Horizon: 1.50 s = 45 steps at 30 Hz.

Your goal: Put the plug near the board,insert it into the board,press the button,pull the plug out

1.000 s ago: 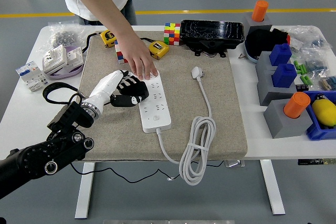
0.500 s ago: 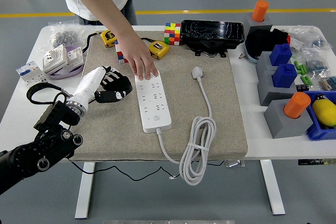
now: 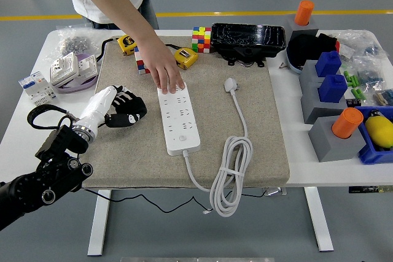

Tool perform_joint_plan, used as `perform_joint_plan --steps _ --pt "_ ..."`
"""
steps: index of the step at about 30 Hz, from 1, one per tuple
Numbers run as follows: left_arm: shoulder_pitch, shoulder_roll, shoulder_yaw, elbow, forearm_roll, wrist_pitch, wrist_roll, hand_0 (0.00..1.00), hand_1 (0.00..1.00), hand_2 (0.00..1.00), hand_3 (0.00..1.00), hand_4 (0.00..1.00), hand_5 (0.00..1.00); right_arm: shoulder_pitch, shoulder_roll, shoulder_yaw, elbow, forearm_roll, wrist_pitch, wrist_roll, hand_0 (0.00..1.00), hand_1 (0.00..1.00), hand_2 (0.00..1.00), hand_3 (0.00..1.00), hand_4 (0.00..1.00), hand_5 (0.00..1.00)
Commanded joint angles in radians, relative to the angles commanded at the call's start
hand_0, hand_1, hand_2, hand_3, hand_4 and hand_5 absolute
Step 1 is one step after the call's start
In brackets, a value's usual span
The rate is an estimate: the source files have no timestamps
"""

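Observation:
A white power strip [image 3: 179, 121] lies lengthwise on the beige mat [image 3: 258, 133]. Its white plug [image 3: 231, 84] rests on the mat to the right of the strip, unplugged, with the cable coiled [image 3: 230, 176] near the mat's front edge. A person's hand [image 3: 164, 73] presses down on the strip's far end. My left hand [image 3: 126, 110], black-fingered with a white wrist, hovers over the mat left of the strip, fingers loosely curled and holding a black power adapter. The right arm is out of sight.
Yellow tape measures [image 3: 185, 57] and colour cubes [image 3: 201, 38] lie at the mat's far edge, beside a black case [image 3: 248, 40]. White sockets [image 3: 72, 69] sit at far left. Grey blocks with blue and orange pieces [image 3: 334, 130] crowd the right side.
My left hand has drawn back to the left, away from the power strip. The person's hand stays on the strip's far end. The plug and cable have not moved.

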Motion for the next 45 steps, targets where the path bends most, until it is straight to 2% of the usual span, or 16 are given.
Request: perform_joint_plan --steps 5,6,11,12,17,18,29,30,33,38,45 --pt "0.009 0.001 -0.005 0.002 0.008 -0.002 0.003 0.584 0.674 0.635 0.587 0.840 0.177 -0.003 0.003 0.008 -0.001 -0.001 -0.001 0.001 0.679 0.687 0.696 0.600 0.937 0.533" --pt "0.008 0.002 -0.004 0.003 0.009 -0.003 0.004 0.669 0.750 0.764 0.701 0.903 0.214 0.000 0.003 0.007 -0.001 0.000 -0.001 0.000 0.679 0.687 0.696 0.598 0.937 0.533" --pt "0.011 0.006 -0.013 0.001 0.022 -0.001 0.007 0.669 0.750 0.764 0.701 0.903 0.214 0.000 0.000 0.011 -0.001 -0.002 -0.002 0.000 0.679 0.687 0.696 0.598 0.937 0.533" --pt "0.012 0.007 -0.017 -0.002 0.024 0.000 0.007 0.746 0.848 0.894 0.854 0.998 0.413 0.000 -0.001 0.011 -0.001 -0.002 -0.001 0.000 0.679 0.687 0.696 0.599 0.936 0.533" --pt "0.028 0.013 -0.052 -0.031 0.031 -0.005 0.008 0.746 0.848 0.894 0.854 0.998 0.413 -0.007 0.002 0.015 -0.002 -0.003 -0.001 -0.001 0.679 0.687 0.696 0.599 0.936 0.533" --pt "0.032 0.015 -0.061 -0.039 0.034 -0.008 0.010 0.752 0.854 0.903 0.864 0.998 0.458 -0.007 0.003 0.015 -0.001 -0.004 0.000 -0.001 0.679 0.687 0.695 0.598 0.936 0.532" --pt "0.077 0.021 -0.163 -0.116 0.038 -0.023 0.011 0.742 0.840 0.884 0.855 0.998 0.458 -0.007 0.008 0.025 -0.001 -0.006 -0.001 -0.001 0.679 0.687 0.695 0.599 0.937 0.533" --pt "0.084 0.021 -0.178 -0.126 0.030 -0.022 0.007 0.729 0.827 0.855 0.841 0.998 0.467 -0.007 0.008 0.026 0.000 -0.006 -0.001 -0.001 0.679 0.687 0.695 0.600 0.937 0.533" --pt "0.096 0.022 -0.209 -0.142 0.016 -0.017 -0.004 0.729 0.827 0.855 0.841 0.998 0.467 -0.006 0.007 0.027 0.000 -0.008 -0.001 -0.001 0.679 0.687 0.695 0.600 0.937 0.533" --pt "0.123 0.022 -0.276 -0.179 -0.038 0.001 -0.052 0.712 0.797 0.806 0.800 0.998 0.479 -0.005 0.009 0.023 -0.002 -0.006 0.000 -0.001 0.680 0.687 0.695 0.598 0.936 0.532" --pt "0.144 0.036 -0.333 -0.218 -0.042 0.007 -0.060 0.707 0.785 0.789 0.787 0.998 0.457 0.005 0.010 0.018 -0.001 -0.007 -0.001 -0.002 0.679 0.687 0.696 0.598 0.936 0.533"
